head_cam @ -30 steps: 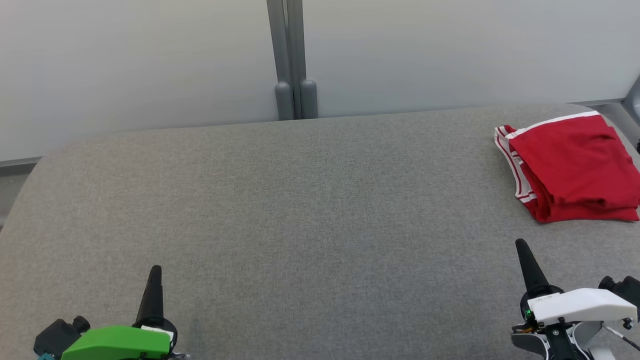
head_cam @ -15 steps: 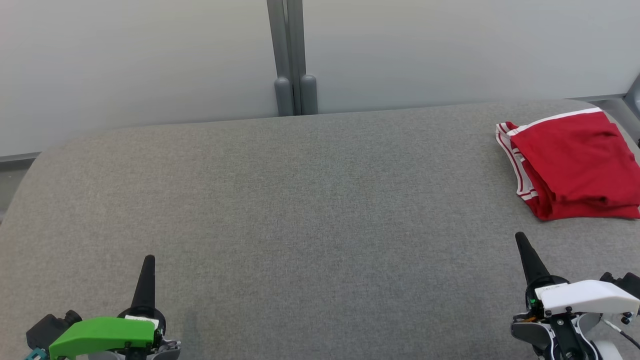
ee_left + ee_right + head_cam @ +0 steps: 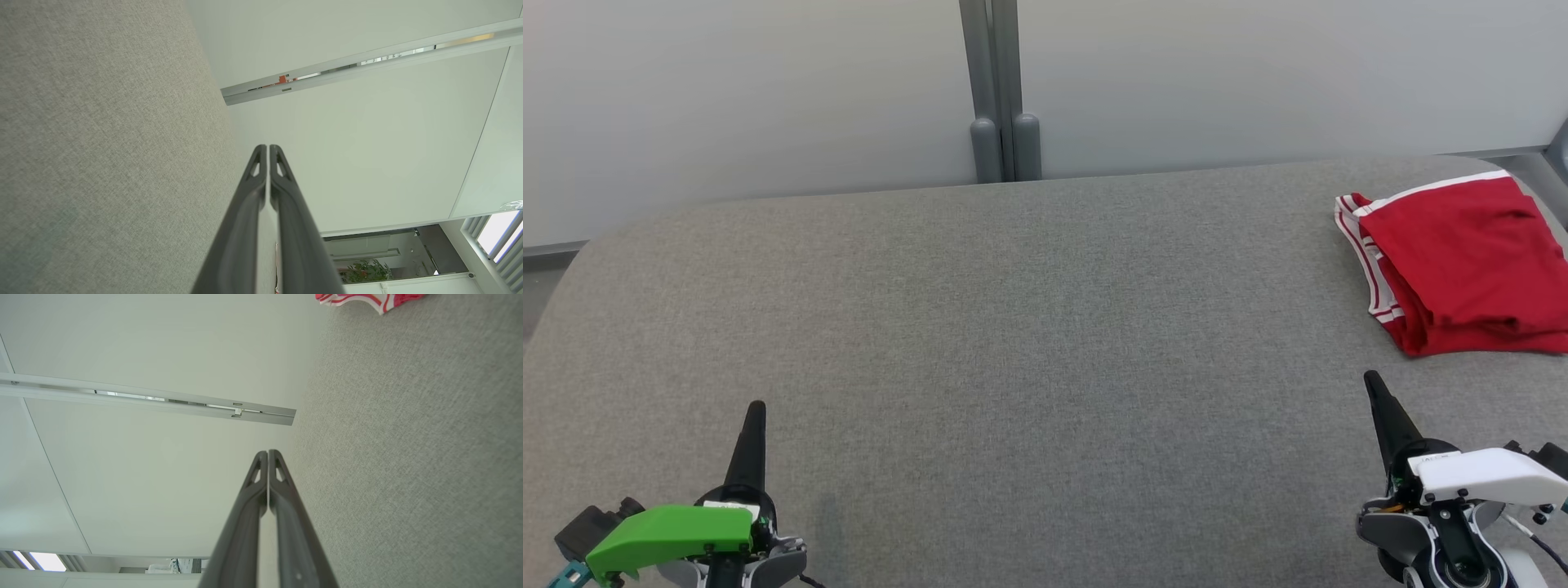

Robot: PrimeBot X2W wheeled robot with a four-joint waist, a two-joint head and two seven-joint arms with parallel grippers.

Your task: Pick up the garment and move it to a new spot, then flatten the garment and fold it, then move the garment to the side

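1. My left claw (image 3: pixel 756 406) sits at the lower left of the head view. Its two dark fingers are pressed together into a single point and grip nothing. A green cover (image 3: pixel 670 531) caps the wrist behind it.
2. In the left wrist view those fingers (image 3: pixel 245 212) run side by side with their tips touching and nothing caught between them. Grey fabric lies to one side of them and a pale wall to the other.
3. My right claw (image 3: pixel 1372 377) sits at the lower right of the head view. It is pinched tight in the same way and is empty, with a white cover (image 3: pixel 1486 478) over its wrist.
4. The right wrist view shows that pair of fingers (image 3: pixel 245 522) meeting at the tips, with no cloth in them.
5. Neither claw's tip touches the fabric beneath it.
6. The garment (image 3: pixel 1462 261) is red with white stripes along one edge. It lies folded at the far right end of the grey cloth-covered surface (image 3: pixel 1045 327), near the back edge, and the right border of the head view cuts part of it off.
7. The garment lies ahead of my right claw and slightly to its right, not touching it, and well apart from my left claw.
8. In the right wrist view a striped corner of the garment shows at the top edge, resting on the grey fabric.
9. Behind the surface stand pale wall panels (image 3: pixel 768 98), joined by a grey post (image 3: pixel 1001 90).
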